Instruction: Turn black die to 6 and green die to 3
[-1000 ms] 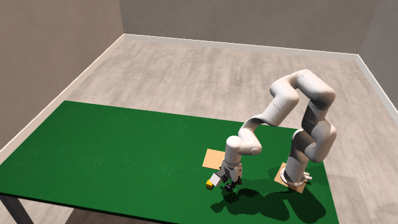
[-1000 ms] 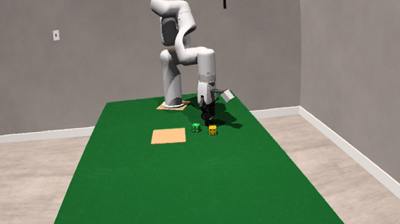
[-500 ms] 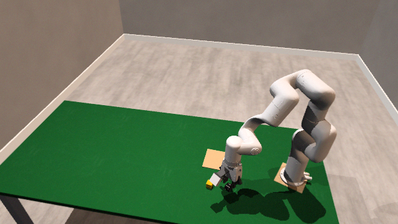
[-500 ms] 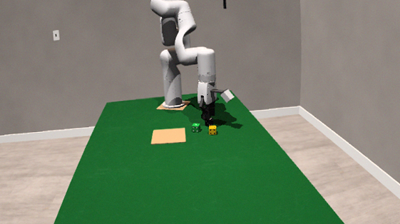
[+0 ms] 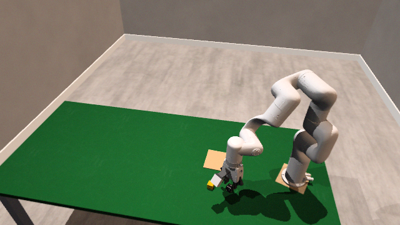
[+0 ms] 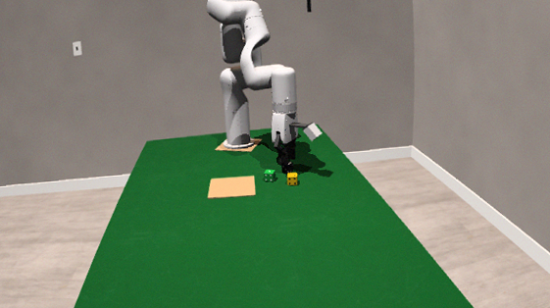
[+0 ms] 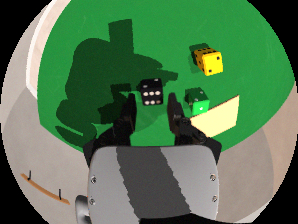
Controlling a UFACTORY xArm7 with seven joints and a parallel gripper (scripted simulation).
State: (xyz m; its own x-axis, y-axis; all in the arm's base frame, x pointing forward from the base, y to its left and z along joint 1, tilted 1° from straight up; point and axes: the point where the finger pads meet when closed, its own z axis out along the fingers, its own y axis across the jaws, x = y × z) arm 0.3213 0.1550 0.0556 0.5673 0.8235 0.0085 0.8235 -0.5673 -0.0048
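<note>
The black die lies on the green table top, off the mat, with a face of several white pips turned to the wrist camera. My gripper is half open and low over it, one finger on each side, not pinching it. It also shows in the top view over the die. The yellow die lies a little further out. The green die lies beside the tan mat and shows in the exterior view next to the yellow die.
The tan mat lies flat left of the dice, with no die on it. The arm's base stands on a brown plate behind. The table's near edge runs close to the dice in the top view.
</note>
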